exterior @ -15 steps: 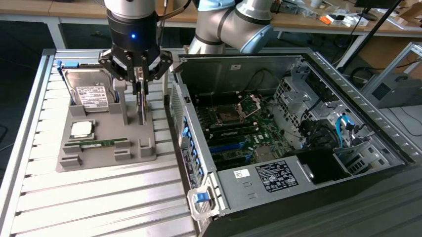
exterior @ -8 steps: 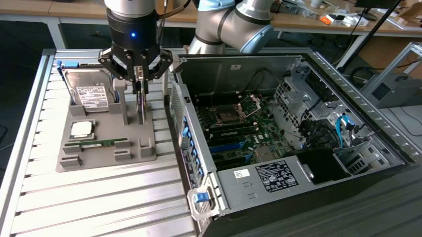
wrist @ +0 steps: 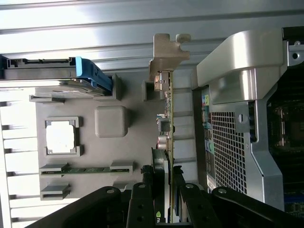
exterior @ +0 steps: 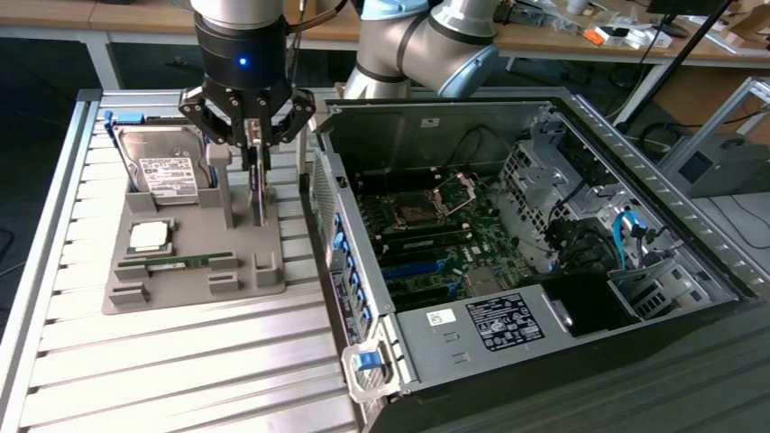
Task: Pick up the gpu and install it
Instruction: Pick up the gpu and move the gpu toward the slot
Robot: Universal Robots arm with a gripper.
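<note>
The gpu (exterior: 258, 191) stands on edge in the grey parts tray (exterior: 241, 281), a thin dark card seen edge-on. In the wrist view the gpu (wrist: 169, 118) runs away from me to its silver end bracket (wrist: 168, 47). My gripper (exterior: 252, 144) hangs straight above it, with its black fingers down either side of the card's near end. In the wrist view the gripper (wrist: 164, 192) is shut on the card. Whether the card has left its tray slot I cannot tell.
The tray (wrist: 137, 142) also holds a silver hard drive (exterior: 162, 167), a square processor (exterior: 151, 236) and a green RAM stick (exterior: 187, 262). The open computer case (exterior: 481, 225) lies close on the exterior view's right, its motherboard (exterior: 434, 230) exposed. Ribbed metal table (exterior: 180, 370) surrounds both.
</note>
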